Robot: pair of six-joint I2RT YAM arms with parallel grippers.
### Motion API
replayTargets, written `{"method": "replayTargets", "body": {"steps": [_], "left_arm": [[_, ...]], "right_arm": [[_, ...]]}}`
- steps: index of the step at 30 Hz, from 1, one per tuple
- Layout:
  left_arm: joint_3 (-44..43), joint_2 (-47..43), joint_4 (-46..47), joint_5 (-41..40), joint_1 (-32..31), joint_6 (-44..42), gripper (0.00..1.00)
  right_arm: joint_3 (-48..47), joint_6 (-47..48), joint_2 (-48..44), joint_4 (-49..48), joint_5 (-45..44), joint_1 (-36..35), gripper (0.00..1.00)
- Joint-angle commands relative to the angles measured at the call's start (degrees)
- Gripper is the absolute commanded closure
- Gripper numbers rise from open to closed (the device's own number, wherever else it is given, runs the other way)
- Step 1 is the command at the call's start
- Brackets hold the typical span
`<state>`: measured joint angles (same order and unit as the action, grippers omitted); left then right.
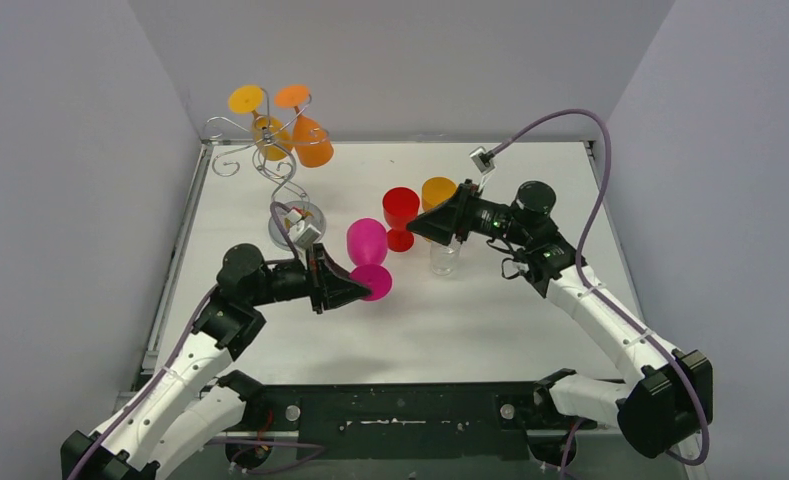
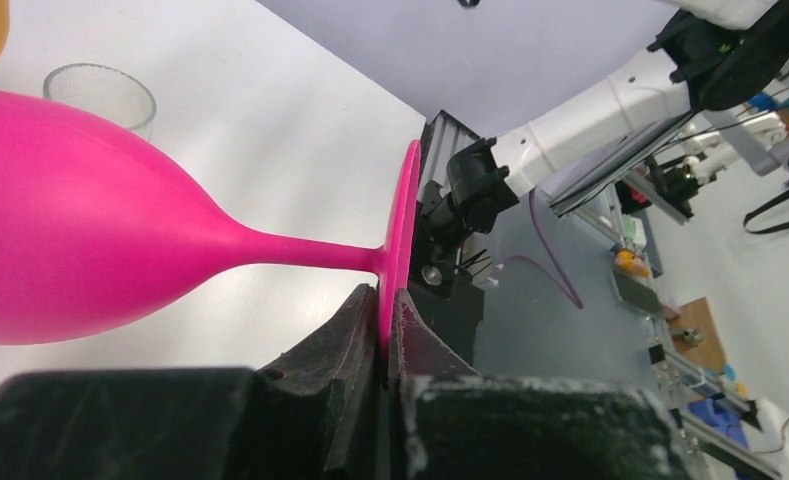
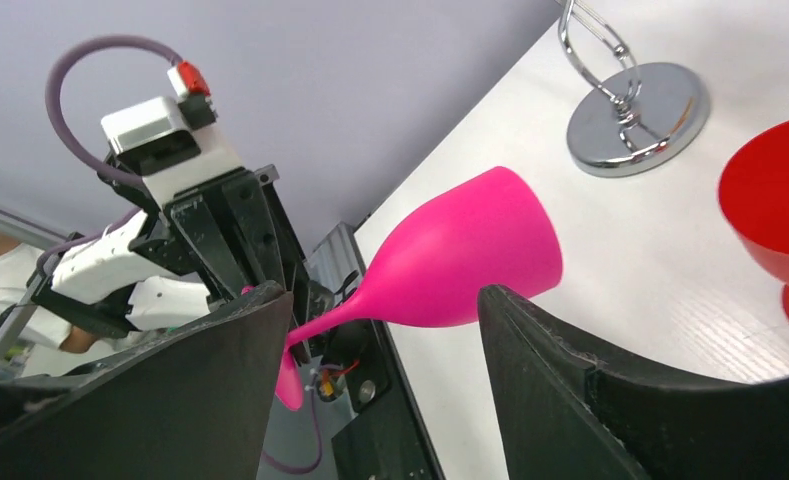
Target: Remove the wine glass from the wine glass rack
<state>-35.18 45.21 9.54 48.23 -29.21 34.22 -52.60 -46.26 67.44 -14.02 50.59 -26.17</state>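
No legible text, label, brand mark, number or sign was found in any of the three views. The bench clutter (image 2: 705, 345) at the right edge of the left wrist view was too small and blurred to read.

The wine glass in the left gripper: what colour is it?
The wine glass is bright pink, best seen in the left wrist view.
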Motion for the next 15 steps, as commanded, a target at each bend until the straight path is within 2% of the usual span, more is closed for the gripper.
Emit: {"method": "replayTargets", "body": {"steps": [1, 5, 15], "left_arm": [[2.52, -2.65, 0.91, 1.46, -0.28, -7.92, 1.0], [6.31, -3.55, 9.37, 9.19, -0.31, -9.76, 1.0], [9.68, -7.67, 7.29, 16.48, -0.23, -27.39, 1.0]], "right_arm": [[-3.99, 3.44, -1.39, 3.36, -0.84, 1.93, 0.3], [-4.13, 3.7, -0.86, 4.52, -0.27, 3.49, 0.3], [-6.25, 4.68, 3.57, 7.24, 8.02, 5.95, 0.28]]}}
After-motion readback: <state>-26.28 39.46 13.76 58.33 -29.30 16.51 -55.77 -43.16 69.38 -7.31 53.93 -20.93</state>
